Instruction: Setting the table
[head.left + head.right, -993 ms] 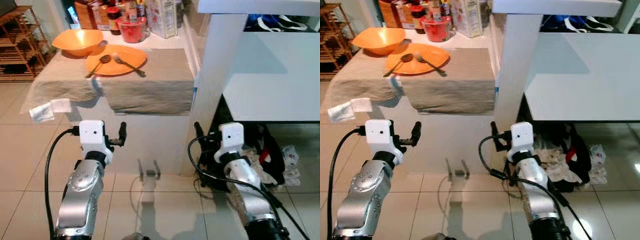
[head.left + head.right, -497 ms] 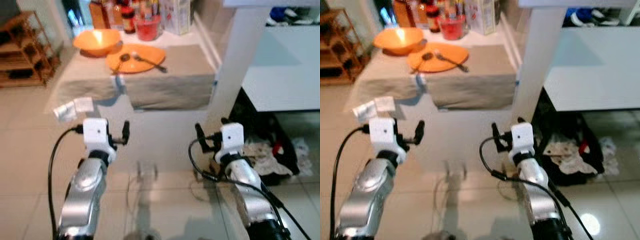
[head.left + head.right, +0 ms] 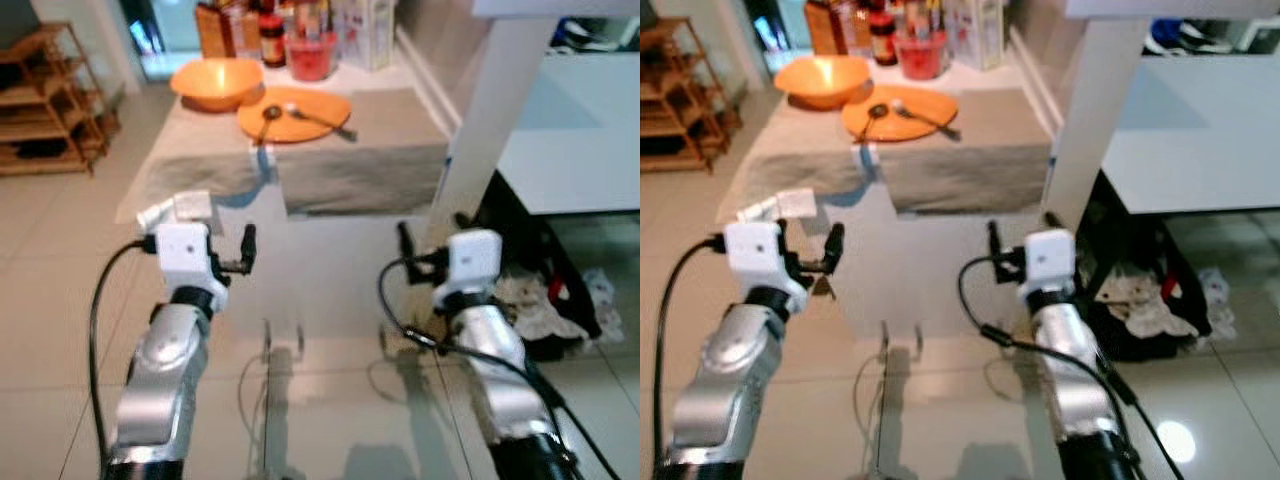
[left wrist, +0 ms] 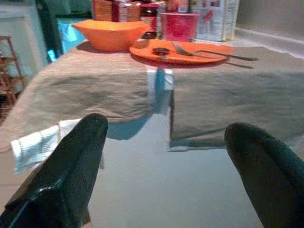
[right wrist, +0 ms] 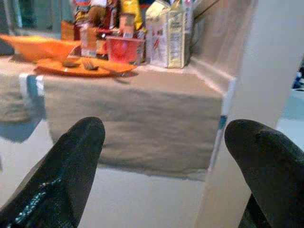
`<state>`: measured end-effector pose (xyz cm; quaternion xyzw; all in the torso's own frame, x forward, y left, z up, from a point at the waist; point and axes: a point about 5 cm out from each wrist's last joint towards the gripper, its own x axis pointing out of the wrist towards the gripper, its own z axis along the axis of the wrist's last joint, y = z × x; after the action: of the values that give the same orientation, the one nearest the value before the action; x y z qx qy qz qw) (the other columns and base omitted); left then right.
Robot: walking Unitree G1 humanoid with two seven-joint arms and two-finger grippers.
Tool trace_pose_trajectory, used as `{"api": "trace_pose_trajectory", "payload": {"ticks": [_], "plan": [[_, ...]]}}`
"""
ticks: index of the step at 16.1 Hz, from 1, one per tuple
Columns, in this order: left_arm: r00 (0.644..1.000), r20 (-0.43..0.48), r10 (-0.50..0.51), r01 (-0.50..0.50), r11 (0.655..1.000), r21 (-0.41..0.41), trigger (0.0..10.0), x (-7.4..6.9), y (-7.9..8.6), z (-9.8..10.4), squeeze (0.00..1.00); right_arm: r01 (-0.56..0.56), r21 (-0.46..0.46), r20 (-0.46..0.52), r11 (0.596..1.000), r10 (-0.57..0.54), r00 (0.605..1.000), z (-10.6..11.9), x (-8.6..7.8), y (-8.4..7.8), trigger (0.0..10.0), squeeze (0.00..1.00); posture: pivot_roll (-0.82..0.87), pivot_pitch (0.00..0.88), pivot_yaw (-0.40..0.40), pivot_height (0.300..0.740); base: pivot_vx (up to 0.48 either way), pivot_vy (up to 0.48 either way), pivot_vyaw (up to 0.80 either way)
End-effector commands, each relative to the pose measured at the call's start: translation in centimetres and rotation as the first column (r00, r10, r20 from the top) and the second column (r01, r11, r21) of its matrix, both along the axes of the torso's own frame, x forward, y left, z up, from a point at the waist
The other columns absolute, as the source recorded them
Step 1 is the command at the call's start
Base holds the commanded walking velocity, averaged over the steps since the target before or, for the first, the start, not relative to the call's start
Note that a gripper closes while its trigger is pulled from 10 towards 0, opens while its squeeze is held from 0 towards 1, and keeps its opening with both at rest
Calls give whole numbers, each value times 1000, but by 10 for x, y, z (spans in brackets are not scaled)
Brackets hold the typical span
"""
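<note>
An orange plate (image 3: 294, 112) with a spoon (image 3: 268, 116) and a fork (image 3: 322, 119) on it lies on the table's beige cloth (image 3: 380, 150). An orange bowl (image 3: 217, 82) stands just behind it to the left. Both arms are raised in front of me, short of the table's near edge. My left gripper (image 4: 166, 161) is open and empty, its fingers (image 4: 71, 166) wide apart, facing the cloth's hanging edge. My right gripper (image 5: 164, 161) is open and empty too, pointing at the table's right corner.
Jars, a red container (image 3: 309, 55) and cartons crowd the table's back. A white pillar (image 3: 495, 110) and a white counter stand to the right, with a dark bag and rags (image 3: 550, 300) beneath. A wooden shelf (image 3: 45, 100) stands far left. Tiled floor lies between me and the table.
The whole picture has shifted: the table now sits further right and higher in the eye views, so the camera has moved. Both grippers keep the same open pose.
</note>
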<state>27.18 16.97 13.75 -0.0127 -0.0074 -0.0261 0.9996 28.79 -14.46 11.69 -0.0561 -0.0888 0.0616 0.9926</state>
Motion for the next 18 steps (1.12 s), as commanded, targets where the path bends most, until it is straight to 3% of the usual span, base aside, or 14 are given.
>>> {"api": "trace_pose_trajectory", "payload": {"ticks": [1,4,7,10,18], "plan": [[1000,-6,-4,4,1000,-6,10000,-6,9,2,0,-16,1,-23,1000,16,1000,-1,-14,-2,10000,0,-44,0,56,740,0,0,0],[1000,-25,-2,2,1000,-2,10000,-15,13,-3,0,-31,-11,-67,999,30,997,-12,-28,-4,10000,0,-51,0,58,740,0,0,0],[999,23,-26,26,1000,-10,10000,-14,2,4,0,-54,-34,-52,998,52,997,-9,-23,2,10000,0,-52,0,49,740,0,0,0],[997,68,-42,43,999,-9,10000,-10,-4,14,0,-36,-33,-18,999,35,999,1,-16,1,10000,0,-48,0,46,740,455,0,0],[996,55,-64,64,998,7,10000,-8,-7,13,0,-48,-14,-27,999,48,998,-2,-16,9,10000,0,-54,0,60,740,458,0,0]]}}
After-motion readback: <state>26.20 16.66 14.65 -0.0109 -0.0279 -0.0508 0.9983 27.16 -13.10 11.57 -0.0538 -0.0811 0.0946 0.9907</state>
